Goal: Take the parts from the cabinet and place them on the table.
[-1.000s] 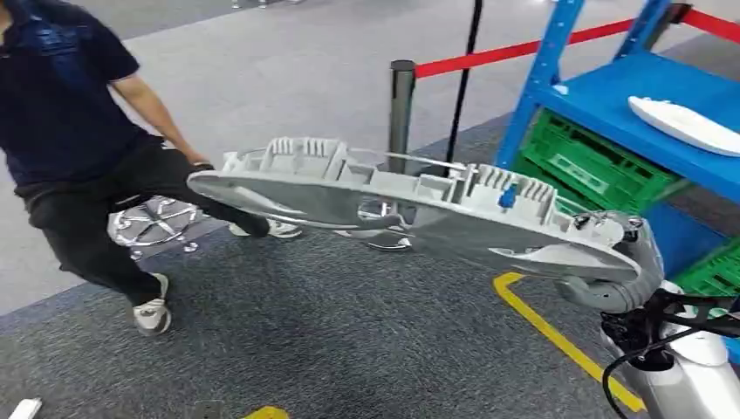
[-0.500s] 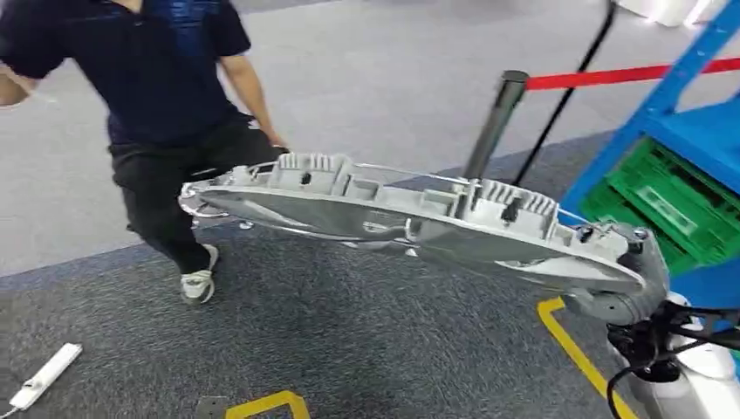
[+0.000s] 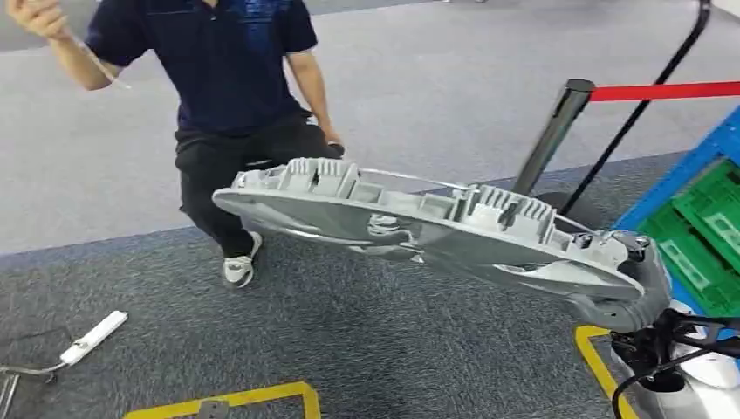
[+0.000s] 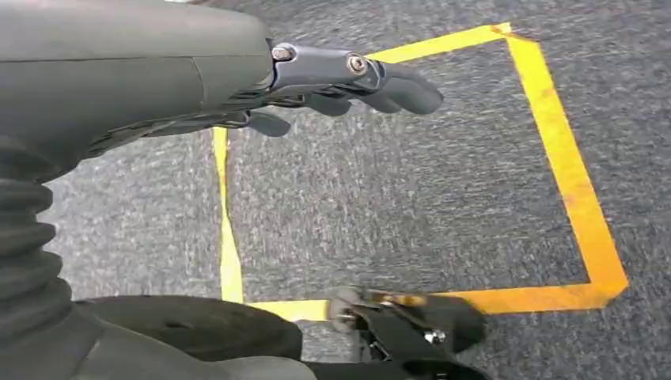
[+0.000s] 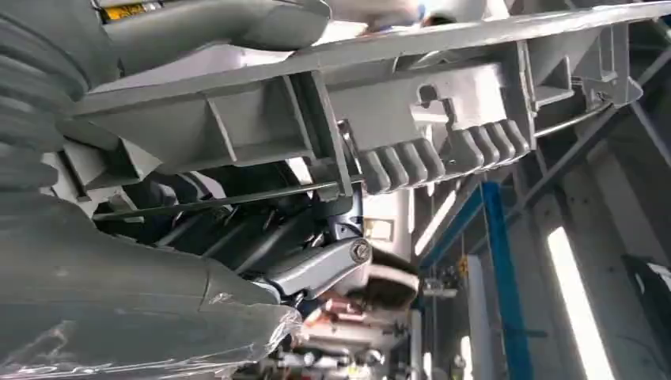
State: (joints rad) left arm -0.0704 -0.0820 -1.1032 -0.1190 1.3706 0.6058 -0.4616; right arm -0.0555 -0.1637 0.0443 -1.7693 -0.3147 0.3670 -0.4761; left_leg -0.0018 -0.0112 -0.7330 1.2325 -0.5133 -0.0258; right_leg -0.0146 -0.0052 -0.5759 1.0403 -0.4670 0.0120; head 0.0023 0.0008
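A long grey cast part [image 3: 419,223] with ribs and fins is carried roughly level above the carpet, reaching from my lower right toward the person. My right hand [image 3: 624,297] grips its near end from below. In the right wrist view the same part [image 5: 411,119] runs across close to the camera, and my right hand's fingers [image 5: 316,265] curl against its underside. My left hand [image 4: 348,75] hangs over the carpet, fingers loosely extended, holding nothing.
A person [image 3: 231,96] in a dark shirt sits just beyond the part's far end. A barrier post [image 3: 550,135] with red belt stands at right, beside the blue rack with green crates [image 3: 707,231]. Yellow floor tape [image 3: 227,401] and a white power strip [image 3: 92,336] lie on the carpet.
The whole view has swung left: the rack and post slid toward the right edge, the person moved toward centre. The part stays in my right hand.
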